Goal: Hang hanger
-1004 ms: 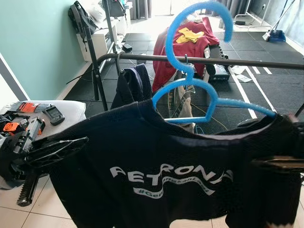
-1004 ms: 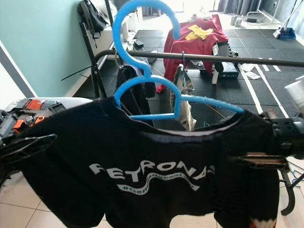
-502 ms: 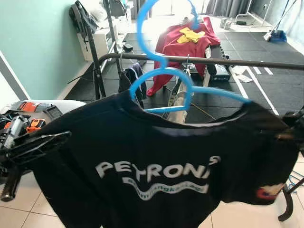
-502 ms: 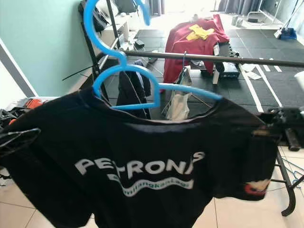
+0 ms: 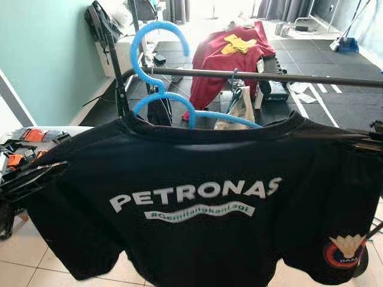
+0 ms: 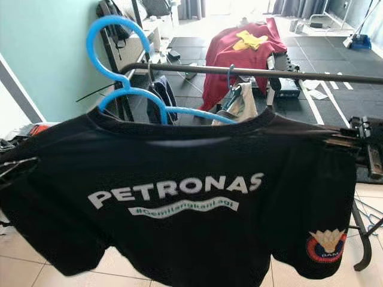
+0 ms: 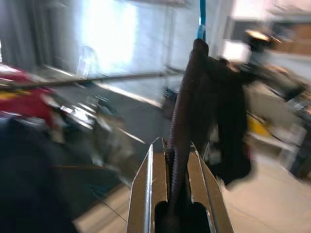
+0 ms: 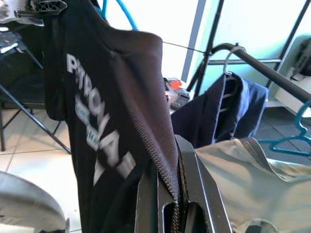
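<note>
A black PETRONAS T-shirt (image 5: 197, 197) hangs on a blue hanger (image 5: 173, 101) and is stretched flat between my two grippers. My left gripper (image 5: 54, 167) is shut on the shirt's left sleeve edge; the left wrist view has its fingers (image 7: 146, 184) clamped on the dark fabric (image 7: 182, 121). My right gripper (image 6: 344, 142) is shut on the right shoulder, with the shirt's fabric (image 8: 160, 160) pinched between its fingers. The blue hook (image 5: 157, 42) rises above the black clothes rail (image 5: 281, 76), near the rail's left end. I cannot tell whether the hook is over the rail.
A dark navy garment (image 8: 214, 111) and a pale grey one (image 5: 242, 107) hang on the rail behind the shirt. A red cloth (image 5: 230, 57) covers a bench farther back. A small table with tools (image 5: 33, 140) stands at my left, by the teal wall.
The hanger has swung left and come lower, so the hook now sits at the rail's left end. The shirt has turned flat and is pulled wider between the grippers.
</note>
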Robot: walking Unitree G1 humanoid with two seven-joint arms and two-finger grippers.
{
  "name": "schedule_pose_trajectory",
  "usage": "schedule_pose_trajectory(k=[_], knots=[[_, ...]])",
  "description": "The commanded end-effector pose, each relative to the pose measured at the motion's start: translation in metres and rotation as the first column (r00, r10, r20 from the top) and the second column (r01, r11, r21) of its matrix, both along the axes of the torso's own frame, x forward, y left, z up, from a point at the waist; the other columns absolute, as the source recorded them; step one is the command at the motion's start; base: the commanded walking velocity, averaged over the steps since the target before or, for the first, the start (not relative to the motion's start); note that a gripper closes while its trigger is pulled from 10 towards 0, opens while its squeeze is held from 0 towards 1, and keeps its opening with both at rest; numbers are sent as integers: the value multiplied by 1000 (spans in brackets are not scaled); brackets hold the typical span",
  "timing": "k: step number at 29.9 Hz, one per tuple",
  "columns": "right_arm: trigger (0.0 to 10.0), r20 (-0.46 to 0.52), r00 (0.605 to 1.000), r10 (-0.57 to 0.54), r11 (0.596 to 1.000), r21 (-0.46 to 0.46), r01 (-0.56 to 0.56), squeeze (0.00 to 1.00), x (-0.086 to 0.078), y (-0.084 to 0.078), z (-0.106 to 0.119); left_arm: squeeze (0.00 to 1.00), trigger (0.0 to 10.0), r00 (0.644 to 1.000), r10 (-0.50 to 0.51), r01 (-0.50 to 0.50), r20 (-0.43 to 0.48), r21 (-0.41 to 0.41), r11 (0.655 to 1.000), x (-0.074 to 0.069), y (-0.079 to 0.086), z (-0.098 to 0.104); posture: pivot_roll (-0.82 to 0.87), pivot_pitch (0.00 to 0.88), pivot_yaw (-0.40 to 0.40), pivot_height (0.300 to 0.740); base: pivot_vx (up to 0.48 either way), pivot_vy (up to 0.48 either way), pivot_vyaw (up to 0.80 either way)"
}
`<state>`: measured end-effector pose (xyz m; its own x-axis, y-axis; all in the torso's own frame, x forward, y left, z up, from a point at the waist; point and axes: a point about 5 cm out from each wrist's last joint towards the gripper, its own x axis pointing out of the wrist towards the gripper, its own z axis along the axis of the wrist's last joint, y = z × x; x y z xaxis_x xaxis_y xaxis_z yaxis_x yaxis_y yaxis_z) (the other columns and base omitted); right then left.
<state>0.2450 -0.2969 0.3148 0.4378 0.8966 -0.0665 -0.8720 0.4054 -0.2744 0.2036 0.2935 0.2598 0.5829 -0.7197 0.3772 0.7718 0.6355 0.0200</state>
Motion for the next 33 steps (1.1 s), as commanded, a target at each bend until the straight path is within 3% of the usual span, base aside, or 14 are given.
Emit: schedule_pose_trajectory(k=[1,2,6,8,11,17,18,19,20,24,25,28,30,33], knots=[[0,-40,999,-14,1000,-24,13,0,1,3,-12,0,10000,988,148,-144,36,-91,985,1,18,3,-151,41,38,740,0,0,0],[0,-89,996,11,998,-53,-16,0,0,12,-24,0,10000,982,178,-167,57,-154,974,4,19,7,-150,40,38,740,0,0,0],[0,-165,985,49,994,-89,-64,0,-1,25,-43,0,10000,974,211,-187,83,-226,956,7,19,11,-151,42,38,740,0,0,0],[0,-261,960,99,981,-139,-139,0,-3,48,-70,0,10000,970,207,-159,129,-305,939,8,17,19,-154,43,37,740,0,0,0],[0,-300,944,138,971,-146,-188,0,-4,67,-86,0,10000,974,153,-90,167,-338,937,7,11,24,-154,43,38,740,0,0,0],[0,-298,940,169,971,-116,-211,0,-2,84,-93,0,10000,981,43,20,191,-317,948,4,-5,24,-154,43,38,740,0,0,0],[0,-270,952,146,978,-107,-180,0,3,88,-93,0,10000,980,-70,118,186,-263,958,-1,-17,20,-152,45,38,740,0,0,0],[0,-270,952,146,978,-107,-180,0,3,88,-93,0,10000,980,-70,118,186,-263,958,-1,-17,20,-152,45,38,740,0,0,0],[0,-245,963,113,985,-100,-141,0,9,87,-92,0,10000,974,-154,189,167,-220,957,-5,-25,16,-154,46,40,740,0,0,0],[0,-215,974,72,991,-92,-94,0,14,84,-88,0,10000,967,-210,234,141,-181,955,-8,-30,11,-155,47,39,740,0,0,0],[0,-156,988,10,998,-58,-20,0,21,75,-76,0,10000,968,-236,245,81,-115,963,-11,-32,3,-157,52,39,740,0,0,0],[0,-53,993,-102,994,31,104,0,30,55,-47,0,10000,972,-233,233,-39,14,972,-15,-25,-14,-158,53,40,740,0,0,0],[0,-53,993,-102,994,31,104,0,30,55,-47,0,10000,972,-233,233,-39,14,972,-15,-25,-14,-158,53,40,740,0,0,0],[0,22,980,-200,978,62,198,0,33,35,-25,0,10000,972,-161,192,-173,179,965,-22,0,-27,-163,56,40,740,0,0,0]])
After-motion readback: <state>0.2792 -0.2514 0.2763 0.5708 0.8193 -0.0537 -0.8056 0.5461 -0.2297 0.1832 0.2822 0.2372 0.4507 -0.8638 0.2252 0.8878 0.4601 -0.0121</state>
